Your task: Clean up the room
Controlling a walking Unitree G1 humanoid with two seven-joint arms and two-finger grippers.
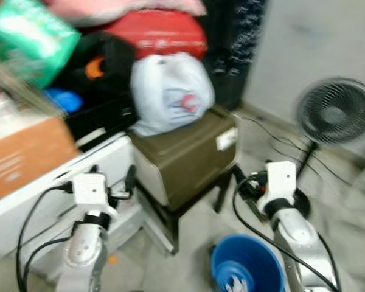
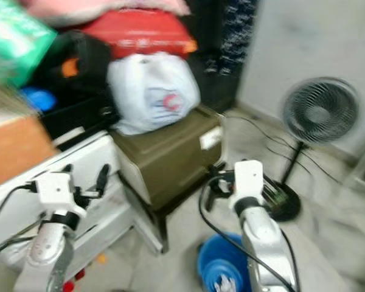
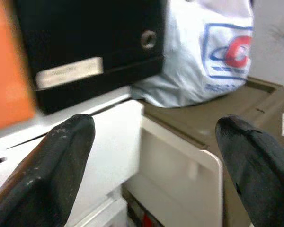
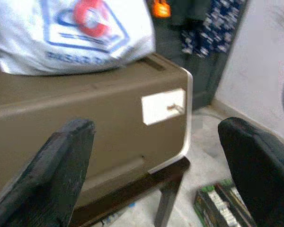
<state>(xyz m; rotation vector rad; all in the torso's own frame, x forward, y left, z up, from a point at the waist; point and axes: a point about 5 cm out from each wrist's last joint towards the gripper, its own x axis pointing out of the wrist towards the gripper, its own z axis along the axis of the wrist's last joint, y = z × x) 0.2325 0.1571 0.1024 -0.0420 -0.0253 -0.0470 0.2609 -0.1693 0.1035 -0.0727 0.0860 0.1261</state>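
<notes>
Hovering with fingers spread wide, left tool (image 3: 154, 156) before white drawer unit (image 1: 109, 164), right tool (image 4: 156, 161) before olive-brown box (image 1: 185, 155) on dark stool. White plastic bag (image 1: 170, 91) resting atop box. Blue bucket (image 1: 246, 264) on floor, standing fan (image 1: 334, 112) near wall.

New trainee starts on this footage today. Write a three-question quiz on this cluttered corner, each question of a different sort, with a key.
1. True or false: the white plastic bag sits on top of the olive-brown box.
2. Which object stands on the floor at the robot's right, by the wall? A) a standing fan B) a ladder C) a bicycle
3. Fill in: the bucket on the floor near the right arm is ____ in colour.

Key: 1 true. 2 A, the fan. 3 blue. Both the left gripper and the right gripper have their fingers apart, holding nothing.
</notes>
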